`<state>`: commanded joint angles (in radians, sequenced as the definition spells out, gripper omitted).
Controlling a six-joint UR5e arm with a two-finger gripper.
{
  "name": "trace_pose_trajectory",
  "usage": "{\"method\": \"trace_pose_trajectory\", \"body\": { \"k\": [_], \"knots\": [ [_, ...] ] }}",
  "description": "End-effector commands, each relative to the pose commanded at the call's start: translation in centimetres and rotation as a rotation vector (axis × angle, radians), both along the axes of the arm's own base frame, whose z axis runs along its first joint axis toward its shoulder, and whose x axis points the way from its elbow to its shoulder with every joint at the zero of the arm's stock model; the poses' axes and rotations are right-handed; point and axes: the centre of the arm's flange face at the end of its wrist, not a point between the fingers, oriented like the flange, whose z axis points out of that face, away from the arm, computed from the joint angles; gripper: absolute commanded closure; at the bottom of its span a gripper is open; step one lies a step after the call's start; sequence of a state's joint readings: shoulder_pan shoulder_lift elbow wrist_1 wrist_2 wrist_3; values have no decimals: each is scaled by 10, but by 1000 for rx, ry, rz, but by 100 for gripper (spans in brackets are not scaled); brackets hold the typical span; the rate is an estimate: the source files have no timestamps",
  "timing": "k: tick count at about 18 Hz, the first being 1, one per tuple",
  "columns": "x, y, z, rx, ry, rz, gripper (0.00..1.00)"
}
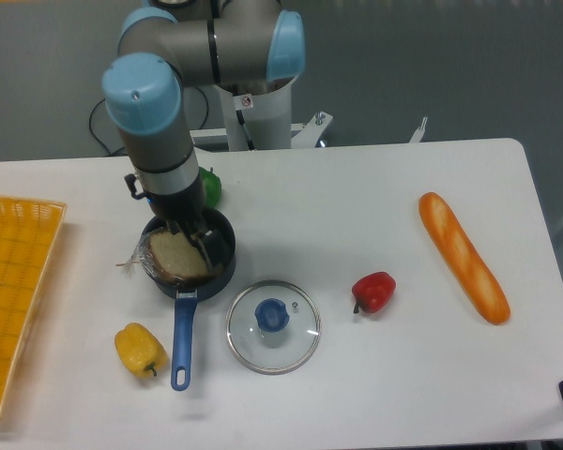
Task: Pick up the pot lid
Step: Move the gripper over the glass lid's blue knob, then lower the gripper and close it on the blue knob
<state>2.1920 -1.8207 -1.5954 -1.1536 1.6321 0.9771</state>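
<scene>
The pot lid [273, 326] is a round glass disc with a blue knob, lying flat on the white table near the front middle. My gripper [193, 236] hangs over the dark pot [221, 253] to the upper left of the lid, its fingers well above the pot and a bagged slice of bread [176, 256]. The arm's wrist hides most of the fingers, so I cannot tell how the jaws stand. The lid lies free, a short way to the right and nearer the front than the gripper.
The pot's blue handle [182, 339] points toward the front, left of the lid. A yellow pepper [139, 349] lies front left, a red pepper [373, 292] right of the lid, a baguette [463, 256] far right. A green pepper [209, 187] sits behind the pot. A yellow basket [14, 300] occupies the left edge.
</scene>
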Motion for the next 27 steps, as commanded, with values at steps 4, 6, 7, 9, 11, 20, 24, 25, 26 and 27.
{"method": "trace_pose_trajectory", "body": {
  "k": [4,6,7,9,11,20,24,25,26,27],
  "knots": [
    [-15,7,-5,-18,-12,-73,0],
    [-22,7,-16,-47,-29,-106,0],
    [-25,7,-18,-59,-26,-157,0],
    [-41,-1,-20,-67,-28,-235,0],
    [-60,-9,-24,-39,-64,-263,0],
    [-112,-10,-88,-97,-128,-396,0],
    [-117,-5,-106,-108,-149,-388,0],
    [-119,-3,-110,-111,-153,-387,0],
    [-119,-2,-115,-115,-159,-386,0],
    [-120,-2,-123,-122,-169,-385,0]
  ]
}}
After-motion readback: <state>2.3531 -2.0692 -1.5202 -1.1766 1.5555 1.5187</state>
